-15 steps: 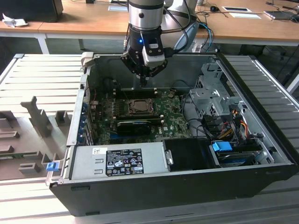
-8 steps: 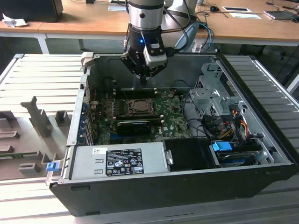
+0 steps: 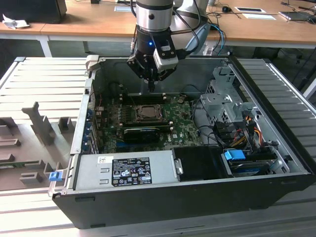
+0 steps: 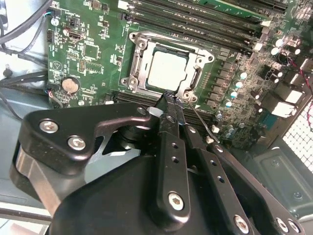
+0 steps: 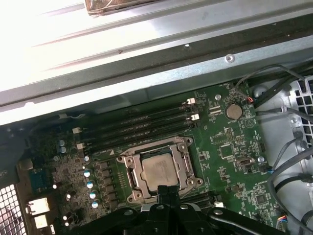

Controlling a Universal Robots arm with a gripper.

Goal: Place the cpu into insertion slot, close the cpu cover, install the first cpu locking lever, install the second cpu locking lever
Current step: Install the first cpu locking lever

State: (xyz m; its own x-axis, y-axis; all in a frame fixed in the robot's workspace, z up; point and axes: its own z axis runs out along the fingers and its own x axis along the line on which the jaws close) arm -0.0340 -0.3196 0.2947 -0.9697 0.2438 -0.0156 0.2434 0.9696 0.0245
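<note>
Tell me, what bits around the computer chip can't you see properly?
- Second wrist view: the gripper hides the cpu cover edge nearest it.
- First wrist view: the gripper covers the opposite edge.
- Exterior view: the cpu is too small to tell whether it sits flat.

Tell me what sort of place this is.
Probably a robotics lab or workshop: an open computer case lies on a slatted metal table, with wooden desks behind it and a robot arm above.

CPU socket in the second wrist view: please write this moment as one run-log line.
cpu: seated, in cover window | cpu cover: closed | gripper: shut, tips at cover edge
</note>
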